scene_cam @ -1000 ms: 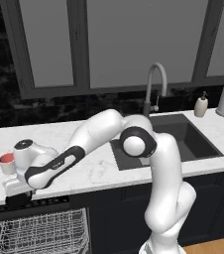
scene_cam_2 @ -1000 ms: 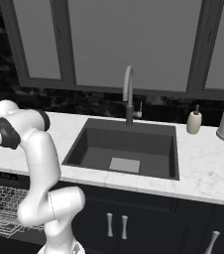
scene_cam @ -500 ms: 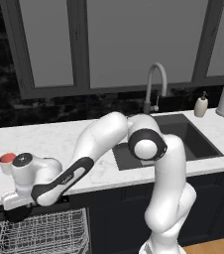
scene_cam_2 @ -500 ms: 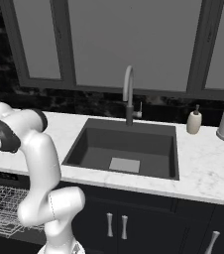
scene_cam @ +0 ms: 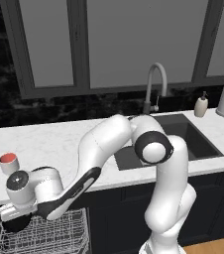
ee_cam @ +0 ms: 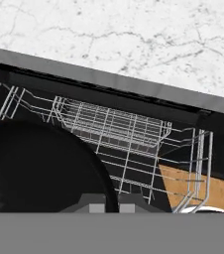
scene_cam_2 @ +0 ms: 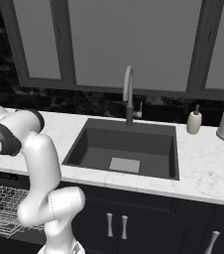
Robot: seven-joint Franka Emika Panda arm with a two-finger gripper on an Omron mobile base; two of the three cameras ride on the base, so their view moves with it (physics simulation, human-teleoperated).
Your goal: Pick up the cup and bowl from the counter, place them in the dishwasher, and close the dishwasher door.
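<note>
Black bowl [ee_cam: 39,168] is pinched in the narrow gripper [scene_cam: 16,222] over the dishwasher [scene_cam: 44,235] rack, unreleased. The cup [scene_cam: 8,162] waits on the counter [scene_cam: 59,144] at nine o'clock; door not yet closed.

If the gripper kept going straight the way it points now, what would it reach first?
Probably the white wire rack of the open dishwasher. The gripper, shut on the black bowl, points down into it; depth is unclear.

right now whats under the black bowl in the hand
The white wire rack of the open dishwasher lies below the bowl; the bowl covers the rack's part directly beneath it.
</note>
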